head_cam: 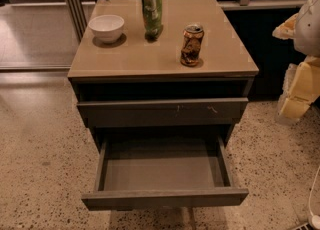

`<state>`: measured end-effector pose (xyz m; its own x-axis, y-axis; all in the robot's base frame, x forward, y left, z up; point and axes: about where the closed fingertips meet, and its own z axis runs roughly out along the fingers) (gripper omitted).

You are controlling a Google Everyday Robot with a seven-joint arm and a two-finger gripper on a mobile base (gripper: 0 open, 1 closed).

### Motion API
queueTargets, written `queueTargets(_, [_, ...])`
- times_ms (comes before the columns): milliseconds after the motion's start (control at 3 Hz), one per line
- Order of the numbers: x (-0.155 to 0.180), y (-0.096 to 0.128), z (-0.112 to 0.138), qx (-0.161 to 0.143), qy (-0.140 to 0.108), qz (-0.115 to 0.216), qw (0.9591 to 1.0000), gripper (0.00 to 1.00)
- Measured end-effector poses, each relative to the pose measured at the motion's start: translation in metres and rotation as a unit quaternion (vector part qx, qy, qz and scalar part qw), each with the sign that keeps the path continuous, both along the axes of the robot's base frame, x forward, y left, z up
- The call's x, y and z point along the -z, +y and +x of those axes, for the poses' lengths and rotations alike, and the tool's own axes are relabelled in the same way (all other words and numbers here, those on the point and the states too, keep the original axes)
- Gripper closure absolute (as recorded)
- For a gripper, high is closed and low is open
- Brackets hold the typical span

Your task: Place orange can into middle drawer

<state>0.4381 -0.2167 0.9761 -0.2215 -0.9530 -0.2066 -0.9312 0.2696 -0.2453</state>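
The orange can (192, 45) stands upright on the right part of the tan cabinet top (150, 56); it is brown-orange with a silver top and pull-tab. The middle drawer (162, 169) is pulled out wide below, and its smooth grey floor is bare. My gripper (296, 91), white and pale yellow, hangs at the right edge of the view, beside the cabinet's right side. It is well clear of the can and holds nothing that I can see.
A white bowl (106, 26) sits at the top's left rear, and a tall green snack bag (151, 6) stands behind the can. The upper drawer front with pale scuffs (162, 110) juts slightly over the open drawer. Speckled floor lies all around, with a railing behind.
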Motion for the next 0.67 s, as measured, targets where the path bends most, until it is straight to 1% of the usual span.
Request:
queueTargets(333, [-0.002,-0.001,0.005,0.001,-0.008,-0.003,1.0,0.0])
queueTargets(667, [-0.002,-0.007,0.045,0.004,-0.04,0.014,0.9991,0.0])
